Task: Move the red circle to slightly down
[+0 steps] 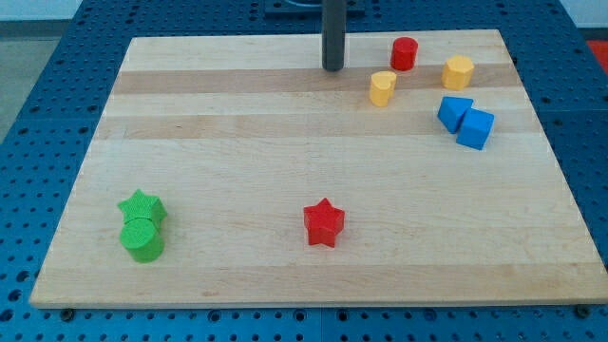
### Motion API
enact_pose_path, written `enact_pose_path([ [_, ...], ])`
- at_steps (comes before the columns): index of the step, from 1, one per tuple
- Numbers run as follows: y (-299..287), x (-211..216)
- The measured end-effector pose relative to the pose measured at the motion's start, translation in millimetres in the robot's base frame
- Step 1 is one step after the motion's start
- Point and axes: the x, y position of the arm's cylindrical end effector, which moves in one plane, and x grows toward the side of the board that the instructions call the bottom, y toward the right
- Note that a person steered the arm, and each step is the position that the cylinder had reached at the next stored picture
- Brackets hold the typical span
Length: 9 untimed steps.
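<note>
1. Green cylinder [142,239], near the view's bottom left, touching the green star [142,206] just above it.
2. Red star [324,222], lower centre of the wooden board [285,142], standing alone.
3. Two blue blocks, touching: one [475,129] at the view's right, the other [454,112] just up-left of it.
4. Yellow heart-shaped block [383,87], left of the blue pair.
5. Yellow hexagonal block [457,72], above the blue pair.
6. Red circle [405,53], near the board's top edge, between the two yellow blocks and above them.
7. My tip [332,68], left of the red circle and clear of it; a bare rod, no jaws.
</note>
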Motion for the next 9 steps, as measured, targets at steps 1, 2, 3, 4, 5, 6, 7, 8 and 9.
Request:
enact_pose_path([
  [1, 24.7, -35.6],
  [2, 62.7, -46.9],
  [3, 97.6, -47.0],
  [4, 110.8, -47.1],
  [5, 110.8, -36.2],
  [6, 110.8, -14.9],
  [7, 110.8, 3.8],
  [8, 110.8, 23.5],
  [9, 110.8, 43.7],
])
